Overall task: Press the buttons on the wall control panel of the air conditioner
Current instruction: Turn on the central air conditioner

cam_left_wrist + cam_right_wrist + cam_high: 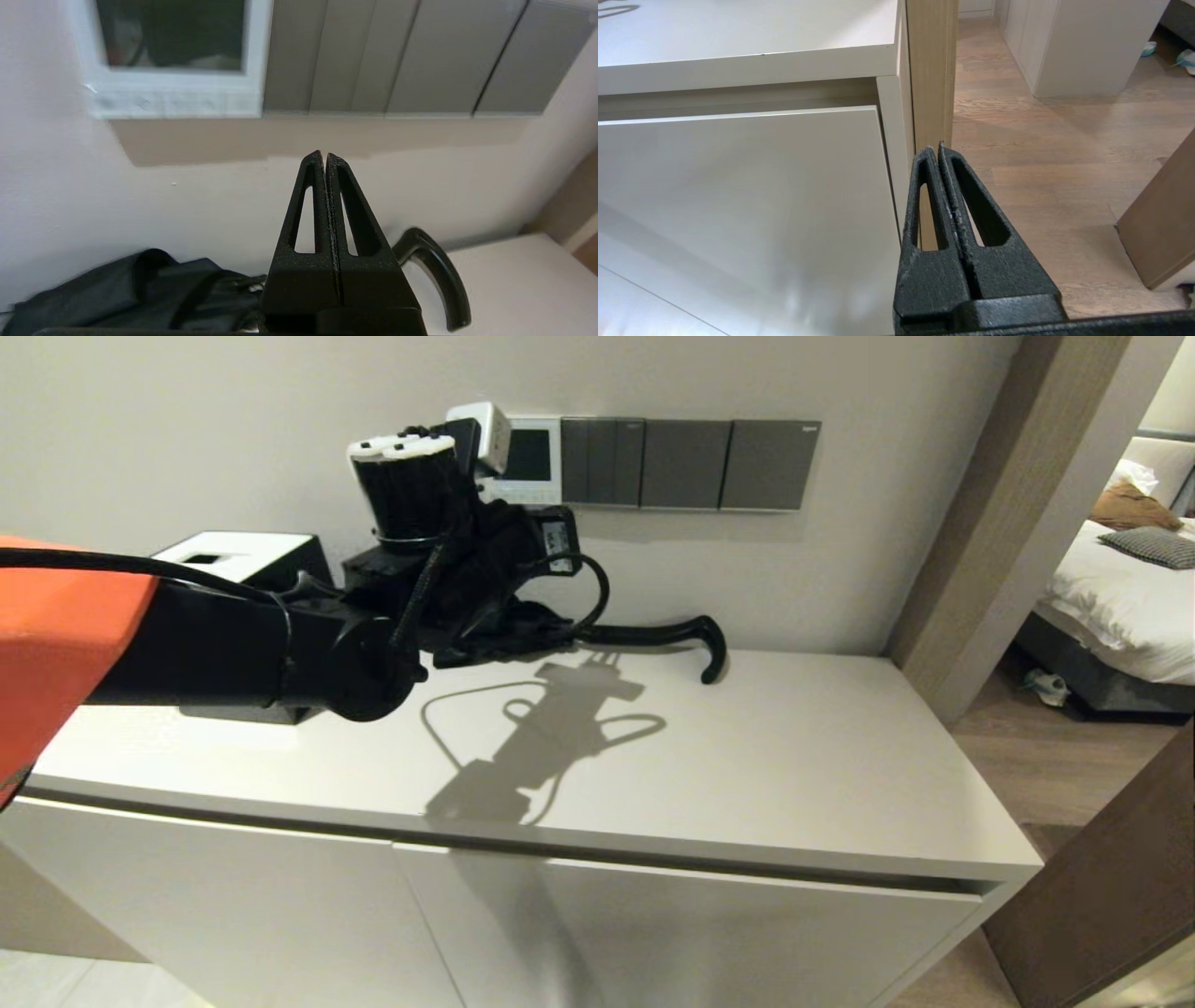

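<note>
The air conditioner's wall control panel [534,457] is a small white-framed thermostat with a dark screen, mounted on the wall above the cabinet. In the left wrist view the panel [173,88] is close, and the buttons [173,101] show only as a blurred pale strip along its bottom edge. My left arm [448,569] is raised toward the wall. My left gripper [324,156] is shut and empty, a little below the panel and to its right, short of the wall. My right gripper [937,148] is shut and empty, low beside the cabinet's right front corner.
Dark grey switch plates [691,464] sit right of the panel. A black umbrella with a hooked handle [714,653] lies on the white cabinet top [794,775] against the wall. A black-and-white box [238,555] stands at the left. A wooden door frame [1008,523] is at right.
</note>
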Controlling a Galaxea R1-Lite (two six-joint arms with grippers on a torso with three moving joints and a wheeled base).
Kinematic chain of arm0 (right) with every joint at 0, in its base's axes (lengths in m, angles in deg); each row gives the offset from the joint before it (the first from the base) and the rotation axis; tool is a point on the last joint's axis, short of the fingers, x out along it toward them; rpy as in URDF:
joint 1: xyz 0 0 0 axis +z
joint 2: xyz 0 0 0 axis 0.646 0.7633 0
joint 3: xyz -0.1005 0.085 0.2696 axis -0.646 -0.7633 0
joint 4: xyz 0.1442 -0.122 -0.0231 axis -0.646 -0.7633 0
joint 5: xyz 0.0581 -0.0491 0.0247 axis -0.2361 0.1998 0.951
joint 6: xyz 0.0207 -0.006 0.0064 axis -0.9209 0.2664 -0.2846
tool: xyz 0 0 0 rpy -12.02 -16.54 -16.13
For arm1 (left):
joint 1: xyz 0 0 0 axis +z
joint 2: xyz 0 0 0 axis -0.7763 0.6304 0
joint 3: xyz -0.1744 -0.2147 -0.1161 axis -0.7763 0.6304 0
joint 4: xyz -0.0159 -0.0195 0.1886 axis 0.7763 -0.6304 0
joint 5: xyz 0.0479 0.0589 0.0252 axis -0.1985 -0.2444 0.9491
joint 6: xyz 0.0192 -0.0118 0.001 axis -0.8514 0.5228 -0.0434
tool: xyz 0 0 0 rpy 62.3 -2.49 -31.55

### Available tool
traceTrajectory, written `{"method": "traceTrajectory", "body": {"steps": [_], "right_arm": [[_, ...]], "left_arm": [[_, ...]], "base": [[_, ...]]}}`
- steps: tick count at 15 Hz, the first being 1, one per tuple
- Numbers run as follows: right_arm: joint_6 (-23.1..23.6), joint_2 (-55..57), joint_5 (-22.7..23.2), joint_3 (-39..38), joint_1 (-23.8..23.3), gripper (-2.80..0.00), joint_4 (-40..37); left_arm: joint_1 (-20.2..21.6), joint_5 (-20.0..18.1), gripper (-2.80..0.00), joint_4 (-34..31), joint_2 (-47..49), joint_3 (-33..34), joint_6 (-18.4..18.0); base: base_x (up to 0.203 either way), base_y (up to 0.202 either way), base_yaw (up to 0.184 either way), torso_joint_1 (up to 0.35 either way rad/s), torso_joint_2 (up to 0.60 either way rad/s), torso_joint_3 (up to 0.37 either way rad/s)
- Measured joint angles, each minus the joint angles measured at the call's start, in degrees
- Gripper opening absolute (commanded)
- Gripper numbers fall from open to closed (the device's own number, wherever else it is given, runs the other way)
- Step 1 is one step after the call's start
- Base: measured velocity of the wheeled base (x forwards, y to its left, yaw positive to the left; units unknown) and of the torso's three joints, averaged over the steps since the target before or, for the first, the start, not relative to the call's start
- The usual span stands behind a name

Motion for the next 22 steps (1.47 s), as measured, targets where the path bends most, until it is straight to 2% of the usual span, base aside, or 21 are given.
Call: {"method": "traceTrajectory", "body": {"steps": [5,22], "right_arm": [[-0.01,0.00,0.00,0.00,-0.02,-2.80,0.01],[-0.01,0.02,0.00,0.00,-0.02,-2.80,0.01]], "left_arm": [[0.06,1.90,-2.80,-0.02,3.47,-3.47,-0.27],[2.20,1.79,-2.80,-2.84,8.59,-13.20,-0.91]], "base": [[0.000,0.000,0.000,0.000,0.00,0.000],[0.000,0.000,0.000,0.000,0.00,0.000]]}}
